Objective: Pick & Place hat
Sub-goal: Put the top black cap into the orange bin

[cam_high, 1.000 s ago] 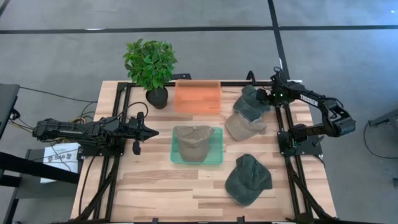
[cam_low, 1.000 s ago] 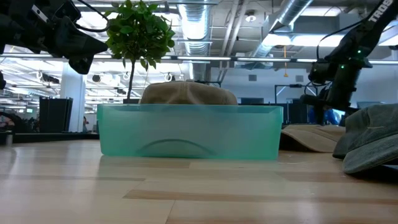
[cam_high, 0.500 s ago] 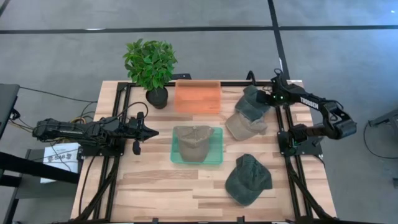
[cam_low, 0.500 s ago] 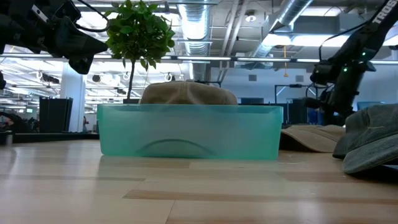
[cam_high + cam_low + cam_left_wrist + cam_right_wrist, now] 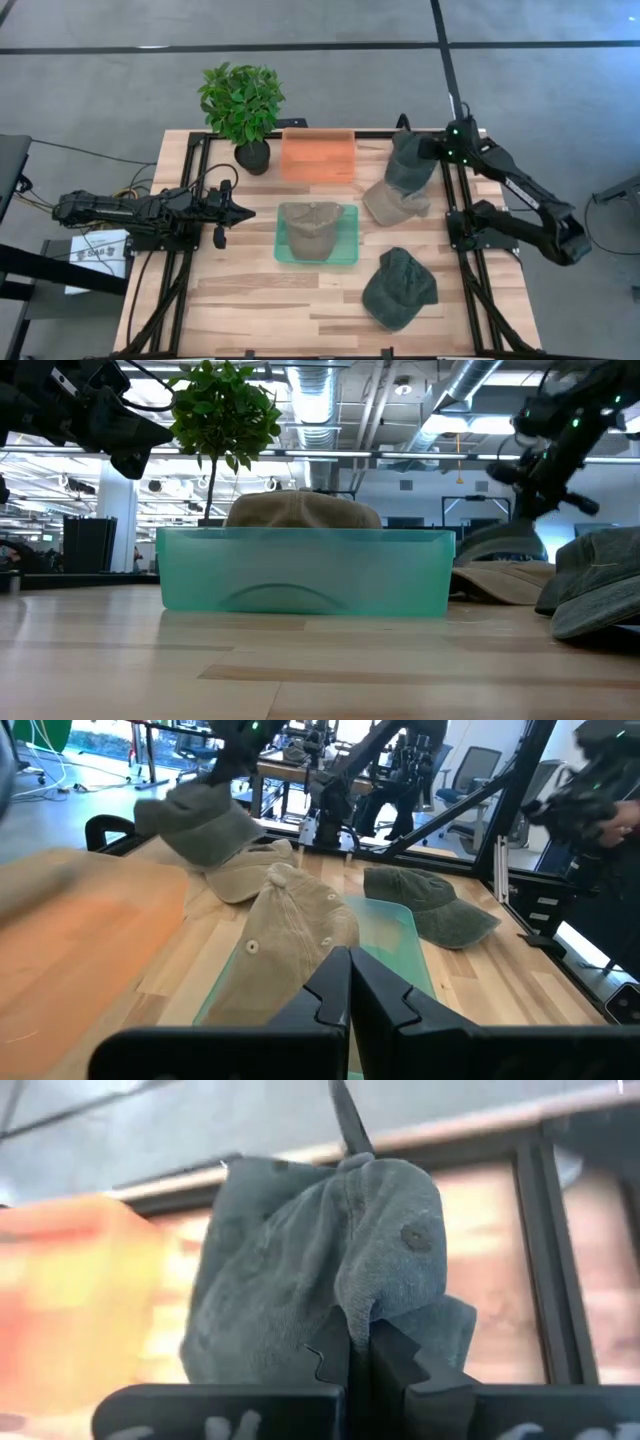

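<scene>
Grey-green fabric of the cap (image 5: 408,160) is pinched in the closed right pincer (image 5: 428,150), hanging just beside the orange bin (image 5: 318,156), while the left pincer (image 5: 243,211), closed and empty, waits beside the teal bin (image 5: 349,236).

Table (image 5: 250,310): pale butcher-block wood, planks running side to side, with black frame rails standing on it along the left, right and far edges; potted plant (image 5: 242,110) in a dark pot near the far left corner; orange bin (image 5: 318,156) at the middle of the far edge, just beside the plant; teal bin (image 5: 317,234) at the table's centre, a tan cap (image 5: 309,226) lying inside it; second tan cap (image 5: 394,204) flat on the wood right of the teal bin, near the right rail; dark green cap (image 5: 399,289) flat on the wood toward the near right corner, apart from both bins.
</scene>
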Action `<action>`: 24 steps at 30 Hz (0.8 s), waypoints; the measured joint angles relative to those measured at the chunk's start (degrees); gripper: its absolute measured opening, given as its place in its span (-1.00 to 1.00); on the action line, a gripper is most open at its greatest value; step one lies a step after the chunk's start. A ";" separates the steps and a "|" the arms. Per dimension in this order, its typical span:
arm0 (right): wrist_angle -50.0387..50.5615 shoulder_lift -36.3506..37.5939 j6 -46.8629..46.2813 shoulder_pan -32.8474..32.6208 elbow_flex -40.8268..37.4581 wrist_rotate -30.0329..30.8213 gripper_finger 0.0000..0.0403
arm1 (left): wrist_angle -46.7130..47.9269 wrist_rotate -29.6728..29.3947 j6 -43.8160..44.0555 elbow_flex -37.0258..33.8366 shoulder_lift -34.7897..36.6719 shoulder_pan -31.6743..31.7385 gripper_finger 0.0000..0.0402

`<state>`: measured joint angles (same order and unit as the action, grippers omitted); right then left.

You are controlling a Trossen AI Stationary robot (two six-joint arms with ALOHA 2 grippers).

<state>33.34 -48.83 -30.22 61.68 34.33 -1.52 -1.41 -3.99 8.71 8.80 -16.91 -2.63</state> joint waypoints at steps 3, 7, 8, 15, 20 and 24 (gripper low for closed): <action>2.15 2.72 0.23 -3.33 3.68 3.10 -0.99 | 0.00 0.00 -0.02 0.00 0.00 0.00 -1.00; 4.10 3.82 0.29 -8.24 9.70 7.37 -0.99 | 0.00 0.00 -0.02 0.00 0.00 0.00 -1.00; 4.39 3.80 0.29 -9.43 11.20 8.50 -0.99 | 0.00 0.00 -0.02 0.00 0.00 0.00 -1.00; 4.37 0.31 2.39 -18.17 21.39 14.94 -1.00 | 0.00 0.00 -0.02 0.00 0.01 0.00 -1.00; 3.55 -5.45 5.20 -24.36 28.42 19.99 -1.00 | 0.00 0.00 -0.02 0.00 0.01 0.00 -1.00; -0.39 -11.48 8.05 -27.87 33.08 21.30 -1.00 | 0.00 0.00 -0.02 0.00 0.00 0.00 -1.00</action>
<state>32.96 -60.32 -22.18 33.81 67.41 19.78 -1.41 -3.99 8.69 8.80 -16.91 -2.63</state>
